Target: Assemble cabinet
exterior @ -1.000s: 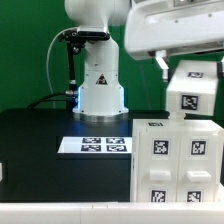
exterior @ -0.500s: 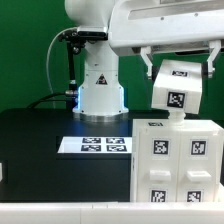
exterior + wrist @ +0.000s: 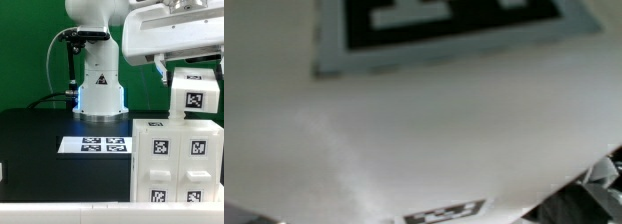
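Above the boxy cabinet body (image 3: 176, 160), the end effector (image 3: 190, 68) grips a smooth white block (image 3: 193, 96).

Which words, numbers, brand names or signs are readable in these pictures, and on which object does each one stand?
No words, numbers or brand names can be read.
Robot base: a small dark triangle sign, too small to read.
Cabinet: black-and-white square tags, patterns only.
Marker board: four such tags, no text.
Wrist view: blurred tags, no text.
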`<state>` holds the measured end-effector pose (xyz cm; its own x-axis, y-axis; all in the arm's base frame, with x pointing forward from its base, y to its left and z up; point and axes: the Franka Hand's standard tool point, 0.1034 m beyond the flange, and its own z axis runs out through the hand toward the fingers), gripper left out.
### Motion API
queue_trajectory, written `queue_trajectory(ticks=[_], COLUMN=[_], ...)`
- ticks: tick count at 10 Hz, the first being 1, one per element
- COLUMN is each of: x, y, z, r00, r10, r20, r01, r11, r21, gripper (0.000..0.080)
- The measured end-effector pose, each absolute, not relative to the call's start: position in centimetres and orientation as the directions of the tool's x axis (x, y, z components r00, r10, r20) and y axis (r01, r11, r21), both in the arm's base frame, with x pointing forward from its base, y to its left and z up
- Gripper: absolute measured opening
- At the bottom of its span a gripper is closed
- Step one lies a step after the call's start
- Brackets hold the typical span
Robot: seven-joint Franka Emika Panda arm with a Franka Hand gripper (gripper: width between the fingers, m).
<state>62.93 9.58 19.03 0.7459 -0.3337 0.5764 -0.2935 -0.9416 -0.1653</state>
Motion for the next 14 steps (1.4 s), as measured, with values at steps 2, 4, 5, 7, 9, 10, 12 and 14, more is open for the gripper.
queue_trajectory(ticks=[2,4,5,7,9,10,12,14], x=[63.1,63.4,63.4,63.1,63.0,63.0,63.1,63.1], y=[8.6,7.0,6.3,6.9,7.3,7.5,7.4,7.4], z=[18.8,18.2,17.8,17.2,17.2,17.1,17.2,17.2], r00=[0.758,0.772,0.775,0.778,0.770,0.761,0.759,0.760], r10=[-0.302,-0.244,-0.233,-0.235,-0.243,-0.239,-0.231,-0.227], r20=[0.578,0.587,0.588,0.583,0.590,0.603,0.609,0.610], r01=[-0.278,-0.247,-0.244,-0.244,-0.248,-0.243,-0.237,-0.233], r11=[-0.951,-0.966,-0.968,-0.968,-0.966,-0.967,-0.969,-0.970], r21=[-0.133,-0.077,-0.062,-0.064,-0.075,-0.077,-0.073,-0.070], gripper=[0.0550,0.0550,0.0550,0.0550,0.0550,0.0550,0.0550,0.0555])
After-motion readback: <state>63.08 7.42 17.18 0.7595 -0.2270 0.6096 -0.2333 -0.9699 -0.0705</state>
